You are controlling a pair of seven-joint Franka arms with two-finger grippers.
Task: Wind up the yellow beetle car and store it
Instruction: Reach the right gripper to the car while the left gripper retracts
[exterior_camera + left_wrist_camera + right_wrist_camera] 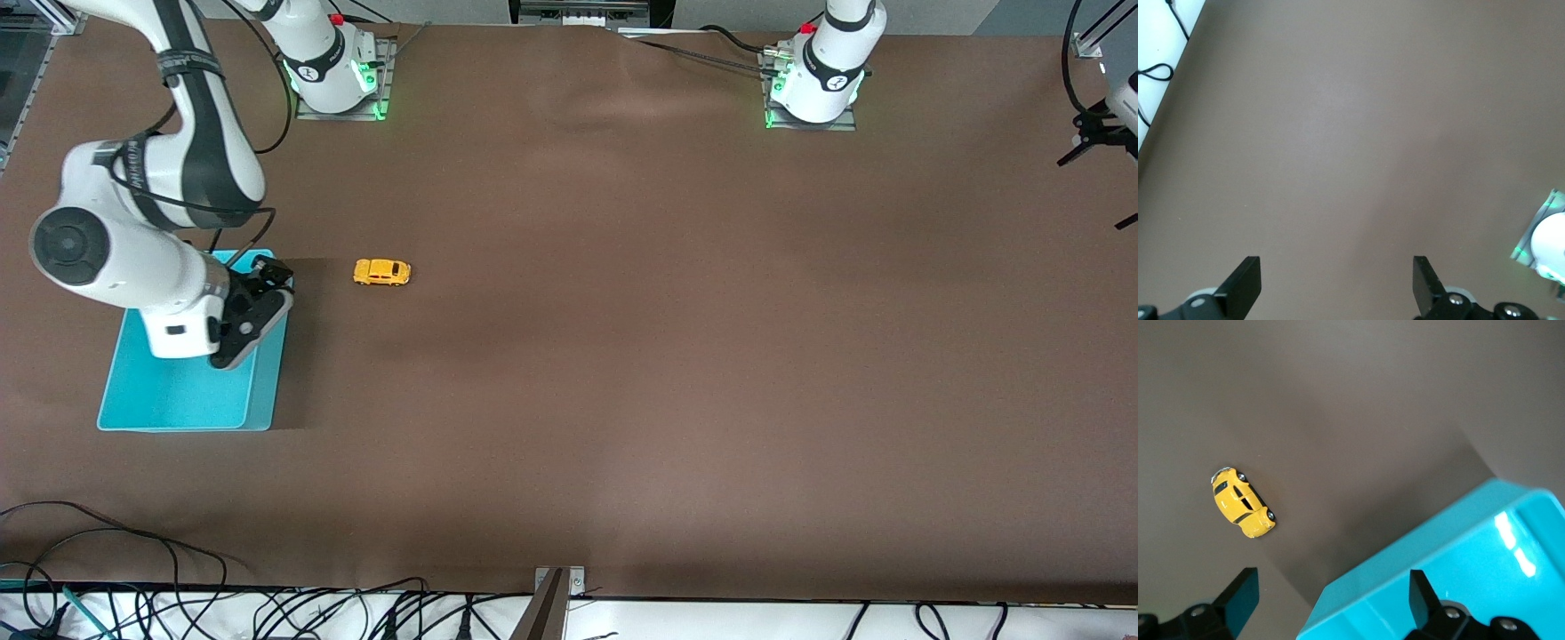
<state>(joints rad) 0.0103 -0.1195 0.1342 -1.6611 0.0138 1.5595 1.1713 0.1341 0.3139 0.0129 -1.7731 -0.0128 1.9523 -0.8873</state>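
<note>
The yellow beetle car [382, 272] stands on its wheels on the brown table, beside the turquoise bin [178, 400] and toward the right arm's end. In the right wrist view the yellow beetle car [1243, 503] lies apart from the turquoise bin [1485, 540]. My right gripper [267, 280] hovers over the bin's corner that is closest to the car. The right gripper [1331, 587] is open and holds nothing. My left gripper [1336, 273] hangs open over bare table with nothing between its fingers.
The bin holds nothing that I can see. An arm base with green lights [1545, 240] shows in the left wrist view. Cables [267, 613] run along the table edge nearest the front camera. A dark stand [1098, 133] juts in at the middle of that edge.
</note>
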